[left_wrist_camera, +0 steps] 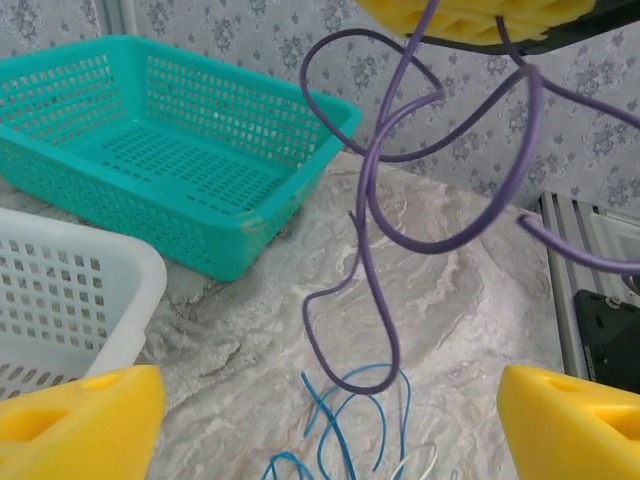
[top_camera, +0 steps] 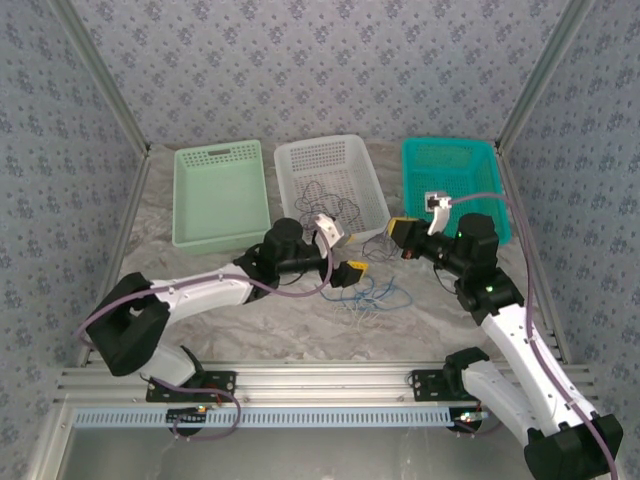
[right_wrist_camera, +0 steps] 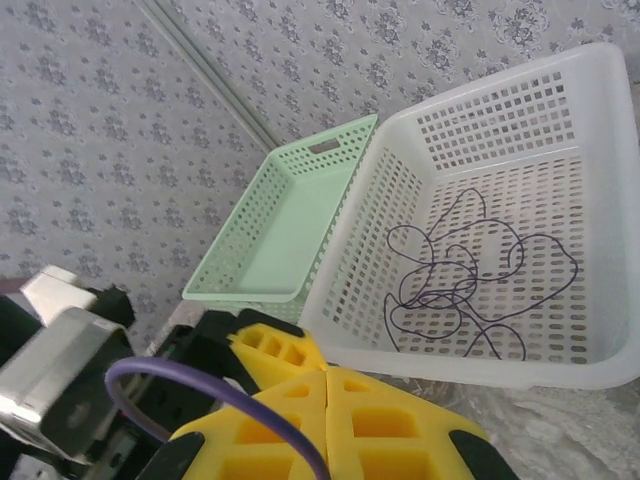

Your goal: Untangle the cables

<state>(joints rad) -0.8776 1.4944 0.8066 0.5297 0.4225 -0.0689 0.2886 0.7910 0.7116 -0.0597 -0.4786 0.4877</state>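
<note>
Purple cable (left_wrist_camera: 366,200) is pinched in your right gripper (right_wrist_camera: 327,385), pads closed tight on it, and its loops hang down toward the table (top_camera: 250,310). Your left gripper (top_camera: 350,272) stands wide, holding nothing, near the blue cables (top_camera: 375,293) curled on the table between the arms. A dark cable (right_wrist_camera: 460,280) lies coiled in the white basket (right_wrist_camera: 500,120).
</note>
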